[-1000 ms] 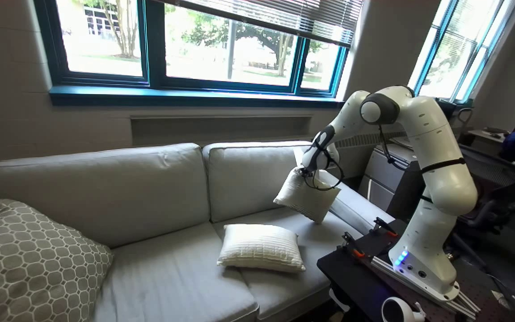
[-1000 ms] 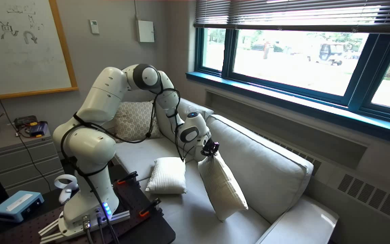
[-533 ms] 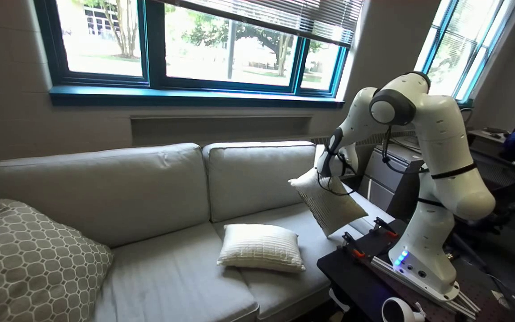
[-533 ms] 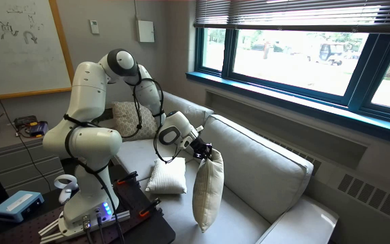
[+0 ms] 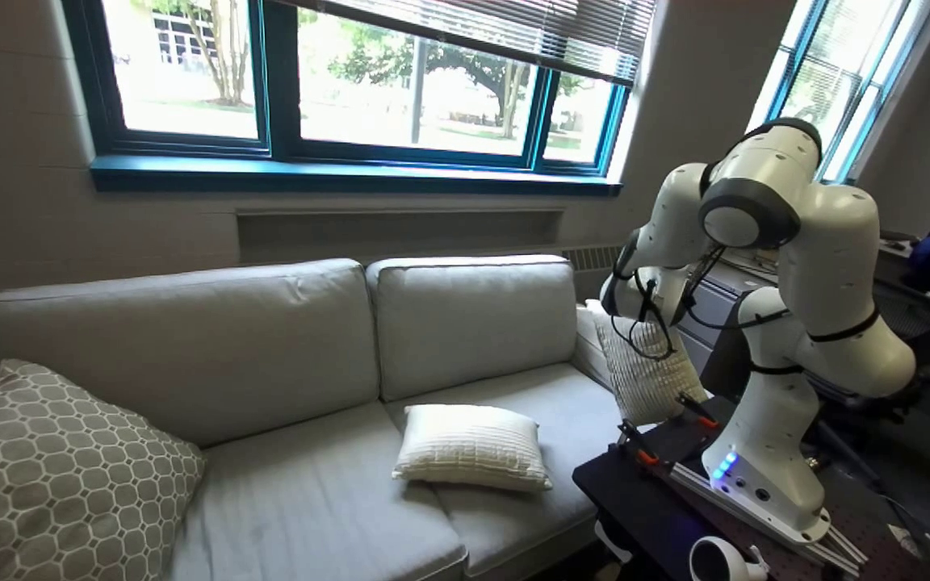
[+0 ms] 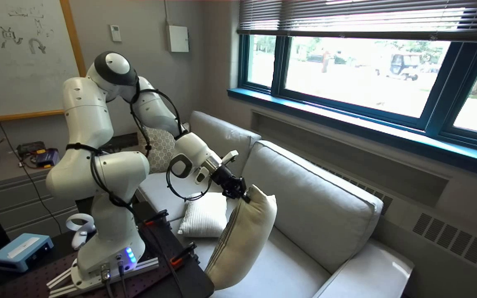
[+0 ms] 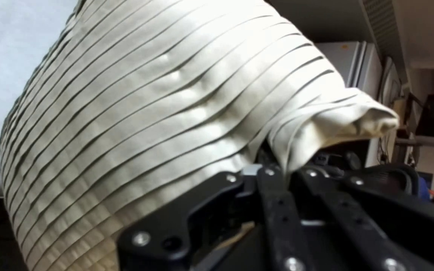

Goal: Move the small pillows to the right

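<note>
"Claw first, please: apart or together?"

"Clamped, on the corner of an off-white small pillow. Pleated cloth fills much of the wrist view, and the pinched corner pokes out past the grip."

"Now the scene, from the left?"

"In an exterior view, a larger patterned pillow, grey with pale outlined shapes, sits at the far left of a light grey sofa. Next, well apart from it, the second small pillow lies flat at the seam between the two seat cushions."

"And the held one?"

"Right of that, it hangs tilted in front of the sofa's right armrest, just beside a black table with black-and-orange clamps along its edge. I cannot tell whether its lower end touches the seat or the table."

"What stands right of that?"

"A white robot arm, on that table, bent over with its far end reaching down and left to the pillow's upper corner."
</note>
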Controlling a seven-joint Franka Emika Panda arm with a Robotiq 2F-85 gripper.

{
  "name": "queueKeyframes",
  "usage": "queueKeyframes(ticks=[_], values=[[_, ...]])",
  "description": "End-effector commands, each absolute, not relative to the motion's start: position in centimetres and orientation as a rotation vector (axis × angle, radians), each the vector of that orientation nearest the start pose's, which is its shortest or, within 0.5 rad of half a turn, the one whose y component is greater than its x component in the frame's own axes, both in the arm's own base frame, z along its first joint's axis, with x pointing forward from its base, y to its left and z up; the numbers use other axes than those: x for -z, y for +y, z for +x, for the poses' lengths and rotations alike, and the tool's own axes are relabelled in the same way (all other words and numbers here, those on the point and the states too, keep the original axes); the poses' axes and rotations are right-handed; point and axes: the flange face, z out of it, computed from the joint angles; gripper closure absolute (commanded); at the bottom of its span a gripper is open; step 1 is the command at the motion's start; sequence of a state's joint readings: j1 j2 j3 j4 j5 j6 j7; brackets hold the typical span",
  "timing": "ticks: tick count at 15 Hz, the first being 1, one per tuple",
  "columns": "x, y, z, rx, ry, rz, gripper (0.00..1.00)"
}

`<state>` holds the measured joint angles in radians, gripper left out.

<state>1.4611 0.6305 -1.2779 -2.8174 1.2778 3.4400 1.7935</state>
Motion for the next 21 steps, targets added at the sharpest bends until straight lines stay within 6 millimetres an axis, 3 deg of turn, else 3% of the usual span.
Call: queueKeyframes(ticks=[1, 4, 8, 11, 16, 21], values=[[-31.3, -13.3, 32.6, 1.374, 2.531, -0.383, 0.96], [-34.9, -18.4, 31.6, 1.379, 2.598, -0.517, 0.96], [-36.5, -23.7, 35.7, 1.183, 2.736, -0.845, 0.97], [-35.8, -24.9, 40.7, 1.028, 2.763, -1.078, 0.97], [-31.7, -25.2, 50.0, 0.852, 2.741, -1.480, 0.97], [-22.3, -28.2, 56.4, 0.515, 2.776, -1.706, 0.97]])
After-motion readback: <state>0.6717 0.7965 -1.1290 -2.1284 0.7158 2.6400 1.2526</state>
